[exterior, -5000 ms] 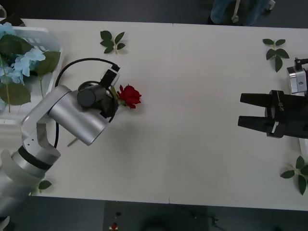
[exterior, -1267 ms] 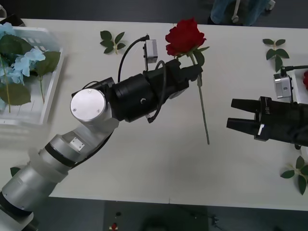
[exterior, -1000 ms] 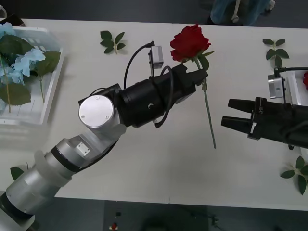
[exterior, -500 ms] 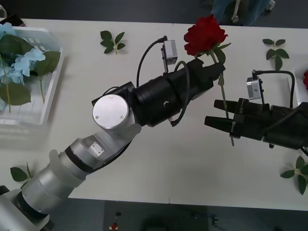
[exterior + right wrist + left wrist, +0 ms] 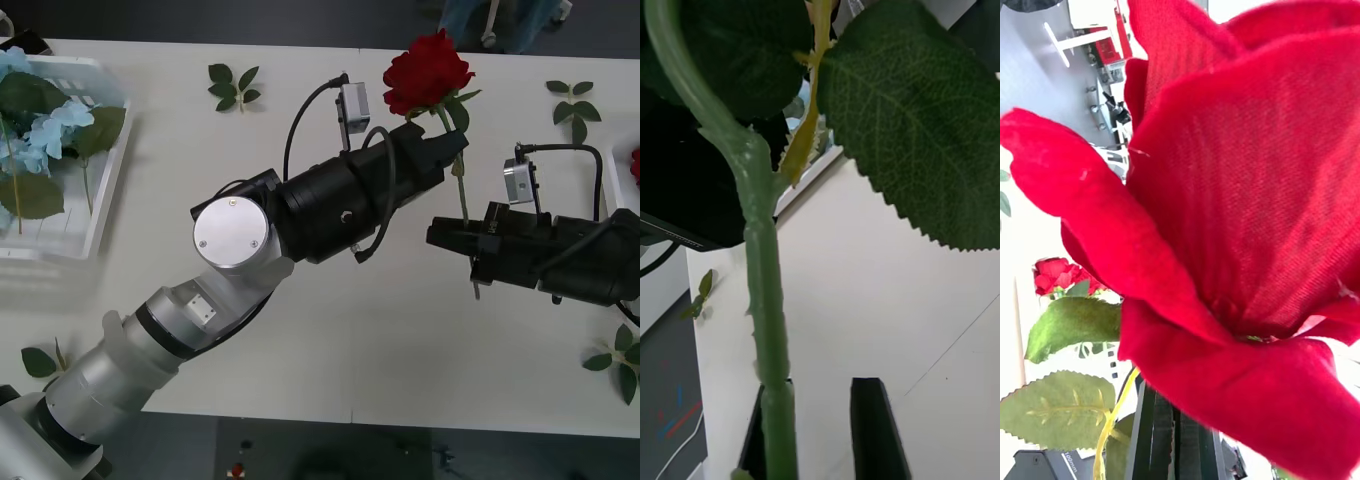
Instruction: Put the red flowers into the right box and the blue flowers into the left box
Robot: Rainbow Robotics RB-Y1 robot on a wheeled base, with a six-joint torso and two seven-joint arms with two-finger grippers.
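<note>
Front view: handover of one red rose in mid-air above the middle of the bench. Left pincer is clamped on the stem just under the bloom, holding it up and slightly tilted. Right pincer sits lower on the same stem, fingers drawn in around it. Right wrist view shows the stem lying against one black finger, the other finger standing apart to the right, so it is not gripped yet.

Blue flowers already lie in the slotted white basket at the bench's far left. Another red bloom peeks in at the right edge, where the right box should be. Loose leaf sprigs are scattered on the bench.

To do this step well, right pincer should be tight on the stem before the left lets go. Left then opens and backs off straight, without dragging the leaf or bloom. Keep the grip mid-stem so the heavy bloom does not swing.

Versus half a second ago: rose and left arm have hardly moved. Right pincer's fingers were spread either side of the stem then and are now closing in on it. The right arm has also shifted a little toward the stem.
</note>
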